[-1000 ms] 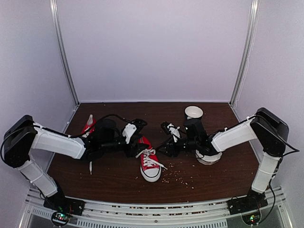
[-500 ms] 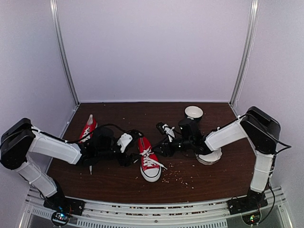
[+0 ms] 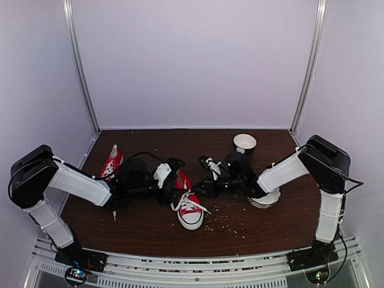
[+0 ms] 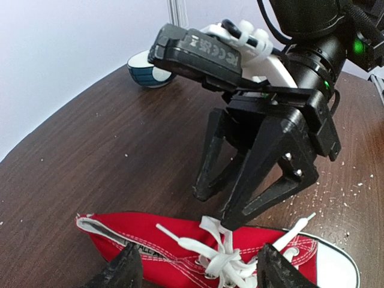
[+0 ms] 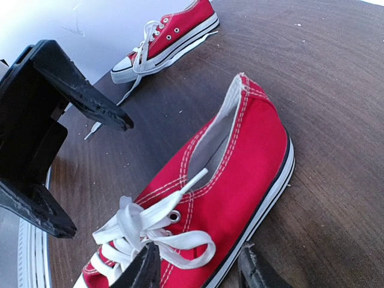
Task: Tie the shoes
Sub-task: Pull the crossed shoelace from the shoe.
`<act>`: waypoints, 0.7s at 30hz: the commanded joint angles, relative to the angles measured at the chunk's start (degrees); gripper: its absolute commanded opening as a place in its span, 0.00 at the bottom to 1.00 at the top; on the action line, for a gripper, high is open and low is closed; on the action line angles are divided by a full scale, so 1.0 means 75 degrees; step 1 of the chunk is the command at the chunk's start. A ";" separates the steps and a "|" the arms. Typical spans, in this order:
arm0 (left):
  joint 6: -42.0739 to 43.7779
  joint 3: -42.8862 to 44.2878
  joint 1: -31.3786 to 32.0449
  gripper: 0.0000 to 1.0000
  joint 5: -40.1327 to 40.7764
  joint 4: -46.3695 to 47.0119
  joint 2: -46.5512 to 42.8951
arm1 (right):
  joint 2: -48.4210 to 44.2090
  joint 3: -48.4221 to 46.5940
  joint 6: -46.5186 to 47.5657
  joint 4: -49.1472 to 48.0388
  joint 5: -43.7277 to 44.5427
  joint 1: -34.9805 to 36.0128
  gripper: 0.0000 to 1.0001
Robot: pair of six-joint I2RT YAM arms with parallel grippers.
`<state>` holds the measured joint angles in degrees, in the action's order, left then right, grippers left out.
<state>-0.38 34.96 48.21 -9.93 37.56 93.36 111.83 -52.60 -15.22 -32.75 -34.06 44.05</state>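
Here, red sneaker (image 5: 246, 162), laces (image 5: 150, 231) knotted.

We see one red canvas sneaker (image 3: 189, 210) with a white toe cap, upright on its sole near the middle of the table (image 3: 150, 231), toe toward the table's near edge, its white laces (image 5: 144, 231) knotted and looped. The other sneaker (image 3: 111, 162) lies by the table's left edge, its lace trailing.

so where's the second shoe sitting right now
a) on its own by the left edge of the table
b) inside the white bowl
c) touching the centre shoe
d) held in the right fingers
a, the second shoe lies alone near the left edge of the table, well apart from the centre shoe, with nothing gripping it
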 commanded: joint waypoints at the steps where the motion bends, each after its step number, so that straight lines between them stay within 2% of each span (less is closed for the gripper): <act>1: -0.0020 0.0288 -0.0064 0.66 -0.0259 0.0675 -0.0011 | -0.0536 0.0064 0.0288 0.0156 0.0268 0.0002 0.43; 10: 0.0051 -0.0075 -0.0140 0.47 0.0272 0.0413 -0.0187 | 0.0159 -0.1048 -0.0778 0.0098 -0.0292 -0.0045 0.41; 18: -0.0092 -0.0519 -0.0280 0.46 0.0570 0.0551 -0.0251 | 0.0740 -0.1661 -0.1030 0.0613 -0.0173 0.0042 0.43; 21: -0.0146 -0.0720 -0.0320 0.49 0.0566 0.0591 -0.0278 | 0.0860 -0.1795 -0.0994 0.0745 -0.0355 0.0115 0.44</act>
<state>-0.62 31.46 46.52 -6.72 39.24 92.97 116.92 -64.27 -21.93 -29.28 -35.97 44.12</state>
